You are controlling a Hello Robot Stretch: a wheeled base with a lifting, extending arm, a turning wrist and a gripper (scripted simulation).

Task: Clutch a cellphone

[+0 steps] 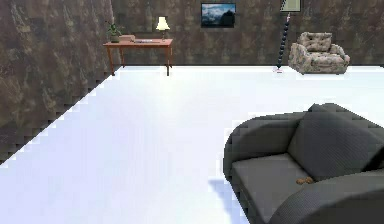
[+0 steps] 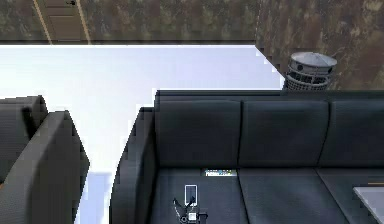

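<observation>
Closest to me, the dark sofa (image 2: 260, 130) spans the arm side view from six o'clock to three o'clock, and the bottom edge cuts off its seat cushions. A matching dark armchair (image 1: 310, 160) takes up the forward view's four o'clock corner, with a small brown lump (image 1: 303, 181) on its seat. White floor (image 1: 150, 120) stretches away to patterned brown walls.

Far off at two o'clock in the forward view sits a beige armchair (image 1: 318, 55), with a floor lamp (image 1: 288, 30) at its nine o'clock. At eleven o'clock stands a wooden desk (image 1: 138, 45), with a table lamp (image 1: 162, 24) and a small plant (image 1: 115, 33) on its tabletop. A framed picture (image 1: 219, 14) hangs at twelve o'clock.

Behind the sofa, at two o'clock in the arm side view, stands a grey round bin (image 2: 310, 70).

The cellphone (image 2: 191, 193), a small pale rectangle, lies flat on the sofa seat at six o'clock. A thin pale strip (image 2: 219, 172) lies at its one o'clock. What looks like the gripper (image 2: 187, 212) pokes in at the phone's six o'clock. With the seat behind it, I cannot tell whether it holds anything.
</observation>
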